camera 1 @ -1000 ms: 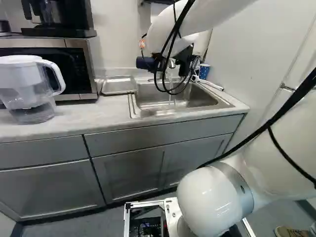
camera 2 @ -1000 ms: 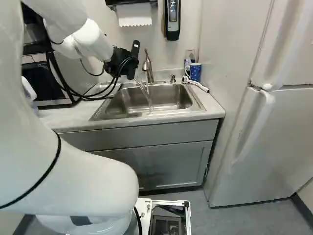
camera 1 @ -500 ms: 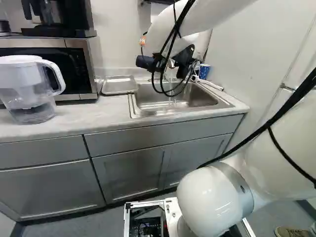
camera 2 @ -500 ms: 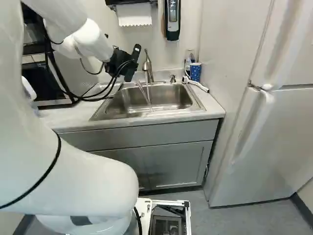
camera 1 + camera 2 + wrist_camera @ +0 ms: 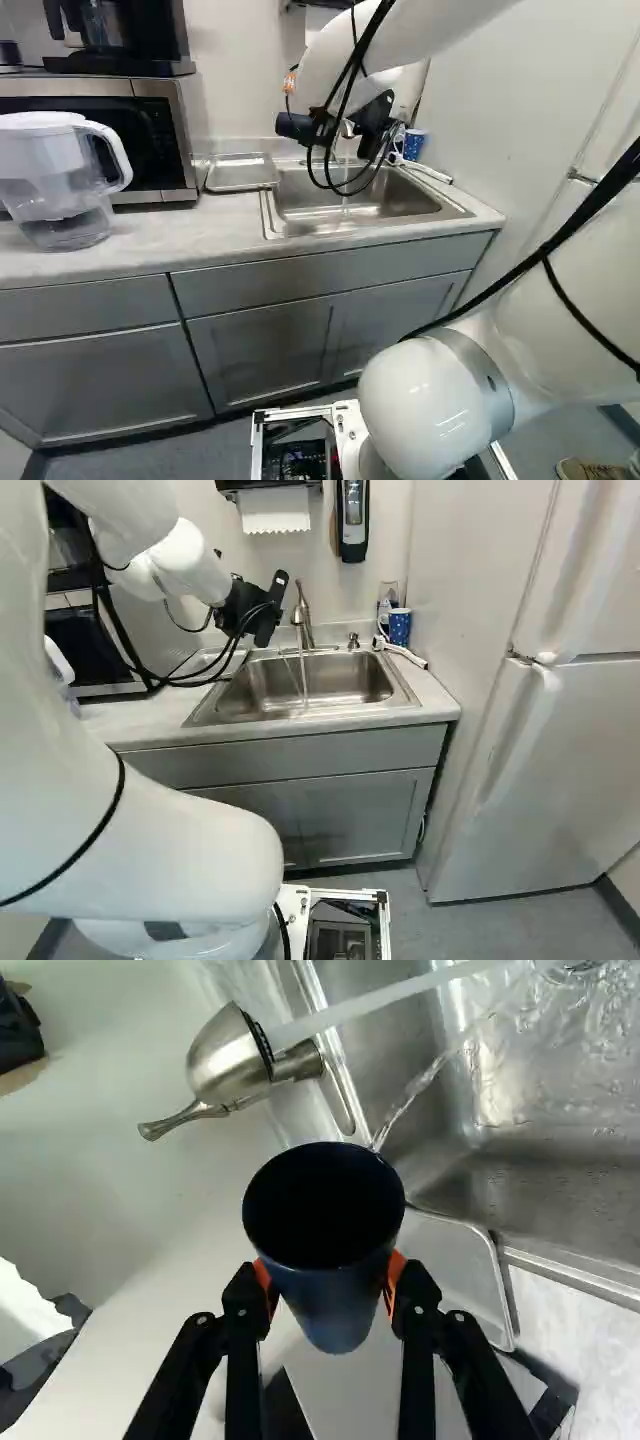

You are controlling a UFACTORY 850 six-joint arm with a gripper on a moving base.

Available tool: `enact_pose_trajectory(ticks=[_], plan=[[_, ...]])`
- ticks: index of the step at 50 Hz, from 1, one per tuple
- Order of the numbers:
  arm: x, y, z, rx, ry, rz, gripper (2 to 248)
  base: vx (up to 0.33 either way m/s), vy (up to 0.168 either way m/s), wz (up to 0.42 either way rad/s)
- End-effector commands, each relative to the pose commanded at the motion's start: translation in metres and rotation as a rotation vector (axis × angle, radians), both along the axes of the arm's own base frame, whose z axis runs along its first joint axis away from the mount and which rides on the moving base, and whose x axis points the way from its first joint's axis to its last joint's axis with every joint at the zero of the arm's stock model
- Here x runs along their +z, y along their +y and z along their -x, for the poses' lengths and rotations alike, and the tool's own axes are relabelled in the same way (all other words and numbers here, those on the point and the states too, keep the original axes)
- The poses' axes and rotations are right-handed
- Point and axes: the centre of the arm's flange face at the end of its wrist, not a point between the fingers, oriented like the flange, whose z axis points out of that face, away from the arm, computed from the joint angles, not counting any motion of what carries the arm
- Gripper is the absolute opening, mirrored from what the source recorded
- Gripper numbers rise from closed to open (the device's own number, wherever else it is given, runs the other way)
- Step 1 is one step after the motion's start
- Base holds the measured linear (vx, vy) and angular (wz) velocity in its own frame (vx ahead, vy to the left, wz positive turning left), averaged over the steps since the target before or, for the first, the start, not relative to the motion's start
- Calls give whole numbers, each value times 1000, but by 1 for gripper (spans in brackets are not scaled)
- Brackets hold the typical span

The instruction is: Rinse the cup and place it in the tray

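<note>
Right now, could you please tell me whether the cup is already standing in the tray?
No, the gripper holds the cup between its orange pads.

A kitchenette: sink [image 5: 330,685], refrigerator [image 5: 540,770], microwave [image 5: 160,145], grey cabinets [image 5: 260,350].

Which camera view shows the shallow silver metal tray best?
The left base view: the tray lies almost whole beside the stainless-steel sink. The wrist view shows part, with the dark blue cup in front. The right base view gives at most a sliver past the white robot arm.
</note>
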Motion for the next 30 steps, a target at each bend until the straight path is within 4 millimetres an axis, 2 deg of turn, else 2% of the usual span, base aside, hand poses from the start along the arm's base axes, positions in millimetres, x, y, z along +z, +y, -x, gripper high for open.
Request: enact_pose_trajectory(ticks=[30], plan=[[0, 0, 0, 0, 0, 0, 123, 0, 0, 0]])
